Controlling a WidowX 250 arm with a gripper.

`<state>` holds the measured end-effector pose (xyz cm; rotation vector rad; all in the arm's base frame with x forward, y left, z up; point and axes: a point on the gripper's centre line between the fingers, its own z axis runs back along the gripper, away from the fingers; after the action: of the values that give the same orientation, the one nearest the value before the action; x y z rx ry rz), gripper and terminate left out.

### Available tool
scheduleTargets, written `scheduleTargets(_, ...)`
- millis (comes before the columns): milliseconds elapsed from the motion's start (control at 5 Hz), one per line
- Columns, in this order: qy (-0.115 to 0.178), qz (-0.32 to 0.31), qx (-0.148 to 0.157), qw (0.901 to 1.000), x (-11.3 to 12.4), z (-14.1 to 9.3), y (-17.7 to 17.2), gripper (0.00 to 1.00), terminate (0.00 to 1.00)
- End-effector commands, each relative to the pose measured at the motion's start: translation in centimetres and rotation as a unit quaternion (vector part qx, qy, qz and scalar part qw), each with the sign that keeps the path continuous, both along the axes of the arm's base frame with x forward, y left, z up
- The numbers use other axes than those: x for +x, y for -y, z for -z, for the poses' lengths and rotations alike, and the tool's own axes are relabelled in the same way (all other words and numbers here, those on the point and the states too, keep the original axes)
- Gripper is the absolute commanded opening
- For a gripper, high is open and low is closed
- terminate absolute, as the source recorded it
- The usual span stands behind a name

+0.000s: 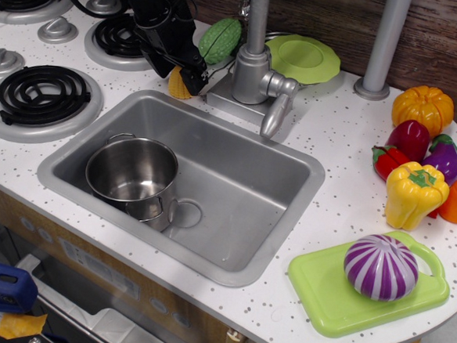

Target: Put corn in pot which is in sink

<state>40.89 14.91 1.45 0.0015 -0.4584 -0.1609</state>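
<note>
The small yellow corn (175, 84) stands on the white countertop just behind the sink's far rim, left of the faucet base. My black gripper (185, 76) is down over it; one fingertip (195, 80) covers the corn's right side and the other finger is hidden. I cannot tell whether the jaws press on the corn. The shiny steel pot (131, 172) stands upright and empty in the left part of the grey sink (243, 180), in front of and below the gripper.
The faucet (255, 67) rises right beside the gripper. A green bumpy vegetable (220, 40) and a green plate (303, 57) lie behind. Stove burners (44, 96) are on the left. Toy vegetables (415, 192) and a green cutting board (338, 293) are on the right.
</note>
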Motion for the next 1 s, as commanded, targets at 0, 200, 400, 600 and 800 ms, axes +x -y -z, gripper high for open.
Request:
scheduleTargets(0, 0.039, -0.011, 0.003, 0.9992, 1.1, -1.2, -0.9, 0.0, 0.0)
scheduleTargets(200, 0.038, -0.008, 0.007, 0.9992, 1.0, -1.4, -0.8, 0.0, 0.0)
scheduleTargets(400, 0.022, -0.008, 0.036, 0.9991, 0.4, -3.2, -1.1, 0.0, 0.0)
scheduleTargets(600, -0.003, -0.013, 0.084, 0.9964, -1.3, -5.7, -1.2, 0.0, 0.0)
scheduleTargets(800, -0.03, -0.033, 0.074, 0.9962, -3.9, -7.2, -0.7, 0.0, 0.0)
